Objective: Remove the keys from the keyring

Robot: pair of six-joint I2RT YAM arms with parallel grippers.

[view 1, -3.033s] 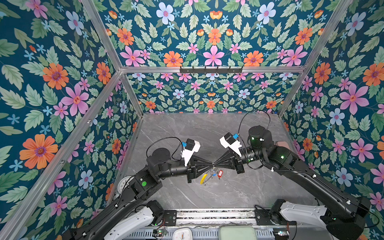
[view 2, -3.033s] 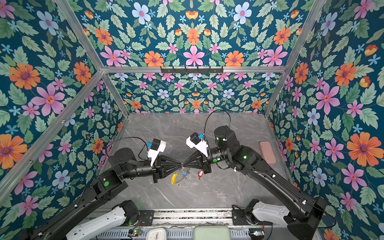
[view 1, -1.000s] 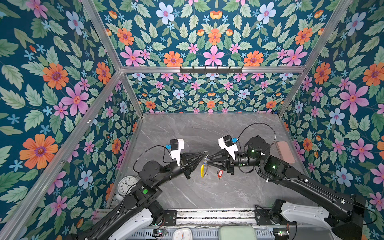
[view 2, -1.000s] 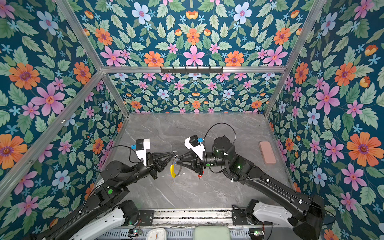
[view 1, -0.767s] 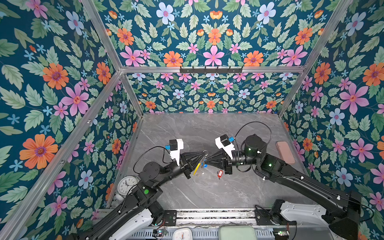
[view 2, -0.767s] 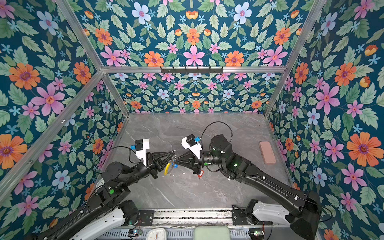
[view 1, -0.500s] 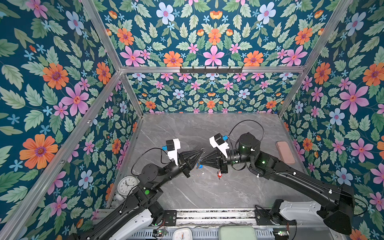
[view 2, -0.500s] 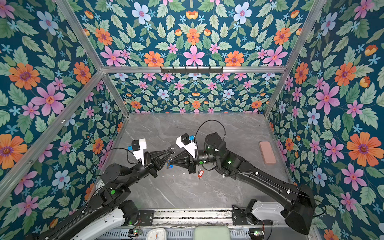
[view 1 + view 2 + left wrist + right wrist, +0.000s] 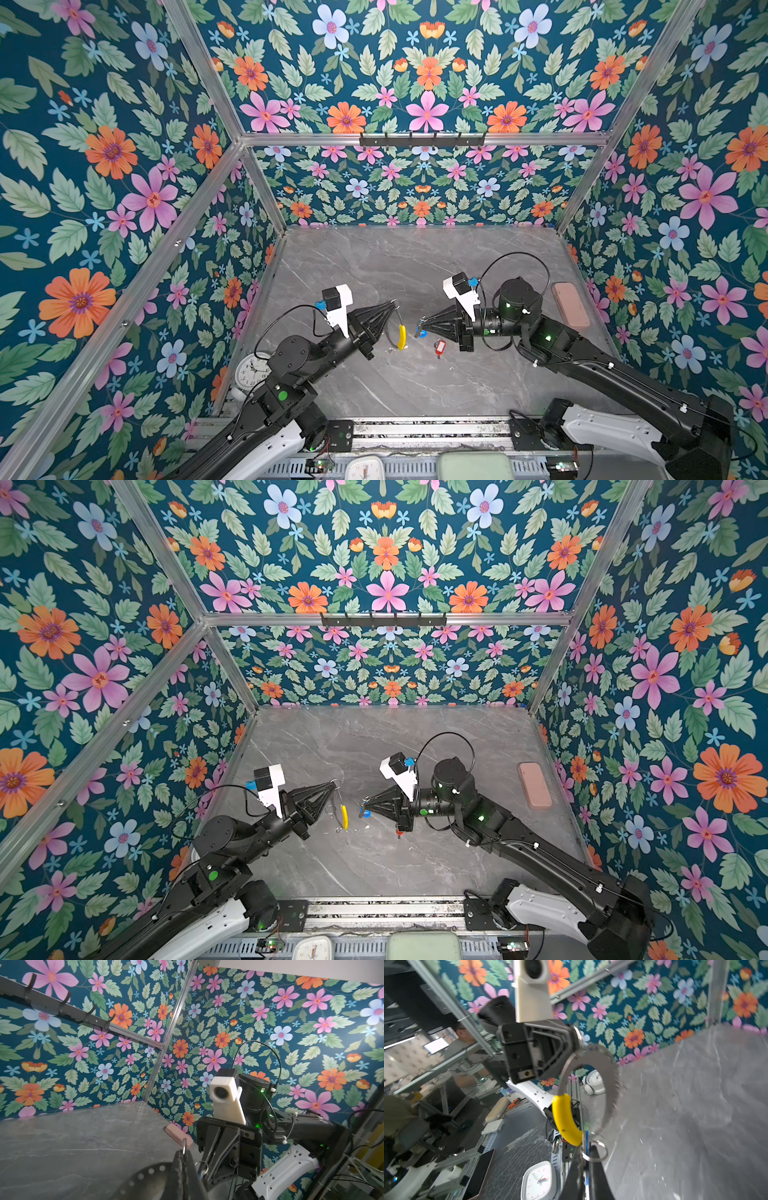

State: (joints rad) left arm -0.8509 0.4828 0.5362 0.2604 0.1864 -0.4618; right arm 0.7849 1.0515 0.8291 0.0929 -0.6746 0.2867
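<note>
Pinching blue-tagged key, right claw.

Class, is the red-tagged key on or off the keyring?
Off: the red-tagged key lies on the table, apart from the hanging keyring.

I count two keys: one red-tagged key and one blue-tagged key. There is one keyring with one yellow section; its small metal loops are too fine for me to count. I have two arms, each with one pair of fingers: my left fingers and my right fingers. I see two white clocks: one round clock at the near left and one squarish clock at the near edge. One pink block lies on the right of the tabletop. One pale green pad sits at the near edge, and one hook rail runs along the far wall.
</note>
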